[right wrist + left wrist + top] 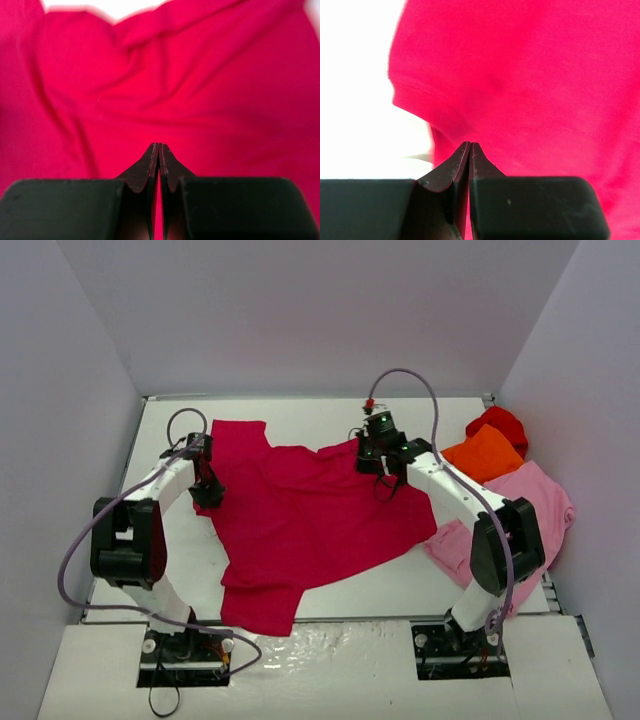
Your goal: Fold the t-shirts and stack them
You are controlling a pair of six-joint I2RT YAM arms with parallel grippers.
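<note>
Left claw [207, 492] had its fingers pressed together, tips pointing down at the near-left border of the crimson t-shirt [310, 520]. A stitched edge of the cloth lay just ahead and to its left, with bare white worktop [300, 415] beyond that. Right claw [380, 472] was likewise closed, tips down on rumpled cloth near the shirt's far edge. Whether either pair of fingers had caught a layer could not be told, as no fold showed plainly between them. The crimson shirt lay spread, mostly flat, between the two claws, one part trailing towards the arm bases. To the right of the right claw sat a loose heap of a light pink t-shirt [545, 505], an orange one [485, 455] and a bright red one [500, 423]. The cloth looked light, limp and unbreakable, likely to drape, crease and drag along the worktop rather than keep any shape. A grip in mid-panel would probably only bunch it. Hemmed edges, shoulder seams or corners seemed the better holds, taken thinly so that a single layer came up. Each arm stood with its elbow raised and its forearm reaching away from the base. Both wrists were bent downward, and the right arm angled inward over the shirt.
</note>
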